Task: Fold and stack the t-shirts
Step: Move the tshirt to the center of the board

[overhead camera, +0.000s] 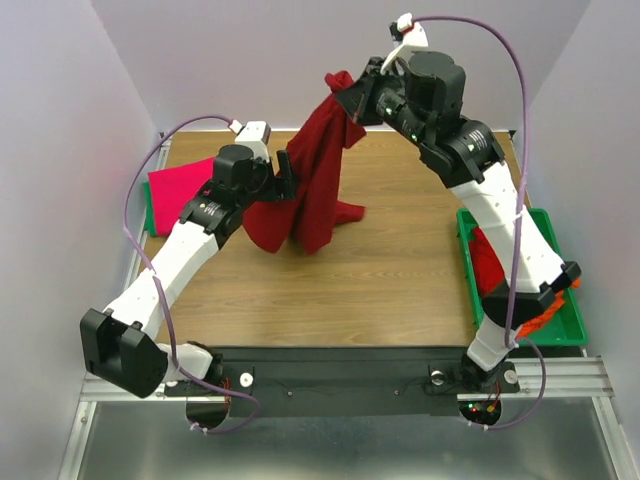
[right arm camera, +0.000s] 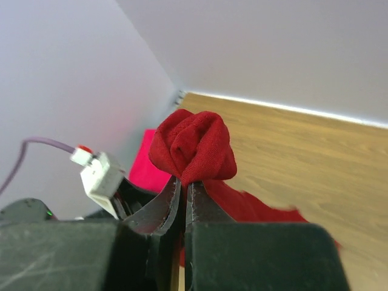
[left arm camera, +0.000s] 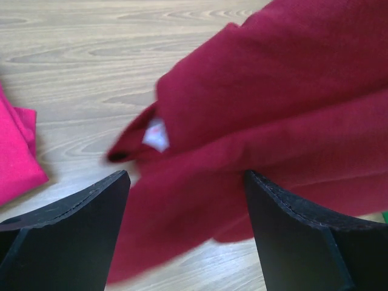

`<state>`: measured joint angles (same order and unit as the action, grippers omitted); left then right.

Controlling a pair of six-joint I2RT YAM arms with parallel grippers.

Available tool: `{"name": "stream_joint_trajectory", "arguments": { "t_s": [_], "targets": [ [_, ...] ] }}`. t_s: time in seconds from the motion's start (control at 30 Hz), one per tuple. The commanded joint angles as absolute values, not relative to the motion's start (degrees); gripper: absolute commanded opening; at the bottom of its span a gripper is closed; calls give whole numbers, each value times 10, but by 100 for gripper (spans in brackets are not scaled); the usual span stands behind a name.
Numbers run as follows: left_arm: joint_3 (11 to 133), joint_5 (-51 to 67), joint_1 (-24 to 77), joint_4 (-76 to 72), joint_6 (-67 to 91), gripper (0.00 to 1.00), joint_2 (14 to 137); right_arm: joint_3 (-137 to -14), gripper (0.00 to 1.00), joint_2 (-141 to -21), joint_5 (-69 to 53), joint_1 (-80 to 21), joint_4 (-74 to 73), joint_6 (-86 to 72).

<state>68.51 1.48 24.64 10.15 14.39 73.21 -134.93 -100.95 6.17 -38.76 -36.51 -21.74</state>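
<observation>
1. Desk [overhead camera: 400, 290]: brown wood-grain top, fills mid frame in the top view. Pale walls on three sides.
2. Dark red t-shirt [overhead camera: 318, 185]: soft matte cotton, hangs as a long drape at upper centre. Long axis runs up-down, leaning to the upper right. Its top is bunched in the right tool; the lower folds pool on the desk at centre left. The left arm's front hides part of the drape.
3. Green tray [overhead camera: 565, 330]: plastic, rectangular, at the right edge of the desk. Bunched t-shirts [overhead camera: 487, 262], red with some orange, lie in it, partly hidden by the right arm.
4. Pink t-shirt [overhead camera: 180, 185]: magenta, flat, at the left edge of the frame, partly behind the left arm.
5. Right tool [right arm camera: 183, 188]: fingers pressed together, clamped on a rounded wad of the dark red t-shirt, raised well above the desk.
6. Left tool [left arm camera: 185, 179]: black fingers spread wide apart, low at the drape's left side. Cloth shows between them; cannot tell if it touches.
7. White label [left arm camera: 156, 134]: small, at the collar opening.
</observation>
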Motion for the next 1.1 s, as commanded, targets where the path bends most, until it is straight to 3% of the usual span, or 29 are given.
{"name": "stream_joint_trajectory", "arguments": {
  "t_s": [0.0,0.13,0.3,0.43,0.47,0.5,0.6,0.63,1.07],
  "targets": [
    [694,34,245,75,124,86,732,-1229,0,-933,151,-385,-317,-221],
    [667,48,245,69,118,74,733,-1075,0,-869,273,-384,-317,-251],
    [655,43,245,77,110,76,730,-886,0,-779,392,-374,-324,-334],
    [650,42,244,85,95,82,735,-786,1,-743,398,-320,-367,-411],
    [650,46,244,88,93,83,742,-772,6,-744,402,-317,-377,-400],
    [649,47,244,91,91,84,747,-771,30,-751,401,-318,-381,-386],
    [648,47,243,105,91,85,774,-801,67,-816,350,-318,-411,-310],
    [642,46,243,105,90,86,786,-810,75,-857,341,-318,-424,-303],
    [648,-49,226,72,90,77,881,-805,73,-925,214,-319,-365,-340]
  ]
}}
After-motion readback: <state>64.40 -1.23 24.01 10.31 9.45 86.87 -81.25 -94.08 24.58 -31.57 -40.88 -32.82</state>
